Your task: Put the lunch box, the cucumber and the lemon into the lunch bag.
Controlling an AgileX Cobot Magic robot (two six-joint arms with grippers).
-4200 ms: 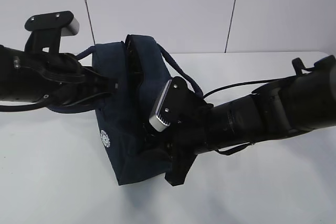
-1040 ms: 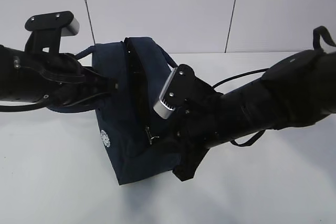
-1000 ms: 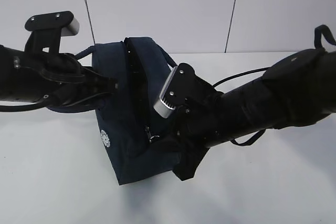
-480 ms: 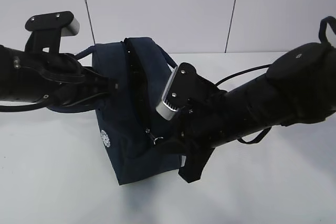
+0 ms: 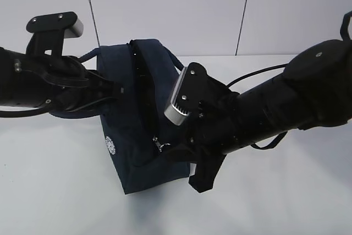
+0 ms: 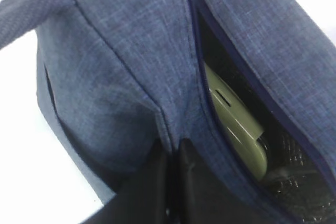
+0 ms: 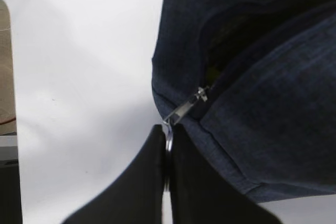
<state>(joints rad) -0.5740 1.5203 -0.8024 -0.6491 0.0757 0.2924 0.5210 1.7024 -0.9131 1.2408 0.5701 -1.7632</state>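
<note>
**Both claws clamped on the bag, zipper partly open**

At the lower centre of the exterior view, the right claw sits against the near end of the bag. In the right wrist view its two dark fingers rise from the bottom centre, pressed together on the metal ring pull, so this claw is closed on the pull. The slider lies just above, at the bag's corner, and a dark slit of unzipped opening runs from it toward the upper right.

The bag stands on the white worktop, in the middle of the exterior view, its zipper line running from the near end away toward the wall. A small white round logo shows on its left face.

Farther back, at the left of the exterior view, the left claw meets the bag's upper left side. In the left wrist view its fingers at the bottom centre are shut, pinching a fold of the blue fabric. To the right of that fold the zipper gap gapes, and inside it lies the box, its pale green lid showing against dark, shiny lining. A handle crosses the upper left corner.

The cucumber and lemon cannot be made out in any view.
</note>
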